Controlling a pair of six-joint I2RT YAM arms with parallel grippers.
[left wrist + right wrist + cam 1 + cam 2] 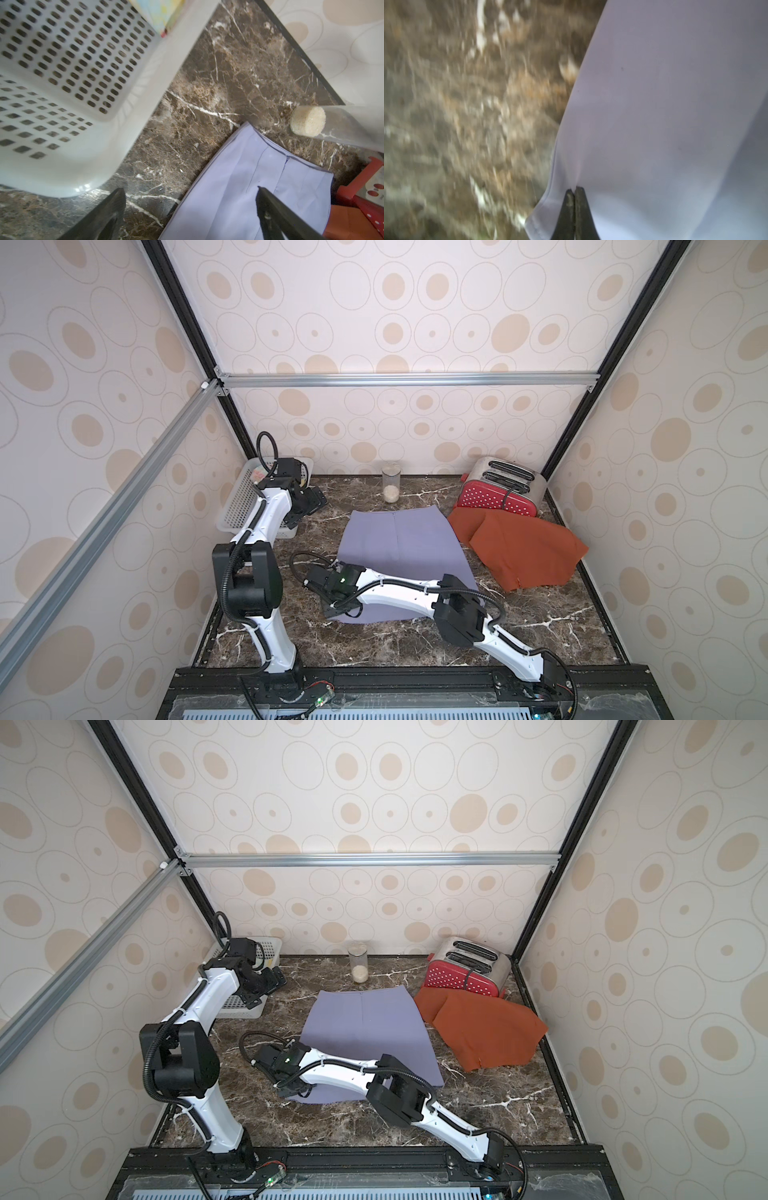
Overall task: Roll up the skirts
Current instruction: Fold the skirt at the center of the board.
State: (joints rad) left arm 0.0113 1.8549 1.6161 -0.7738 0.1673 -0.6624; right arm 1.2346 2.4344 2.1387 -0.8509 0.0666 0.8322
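The lavender skirt lies flat mid-table in both top views. My right gripper is shut on the hem near its front-left corner, and the cloth puckers at the tips. The rust-orange skirt lies crumpled to the right, against the toaster. A bit of the floral skirt shows inside the basket. My left gripper hangs open beside the basket. It is above the table and the lavender skirt's far-left corner, holding nothing.
A white perforated basket stands at the back left. A clear jar with pale grains stands at the back middle. A red and steel toaster sits at the back right. Walls close in three sides.
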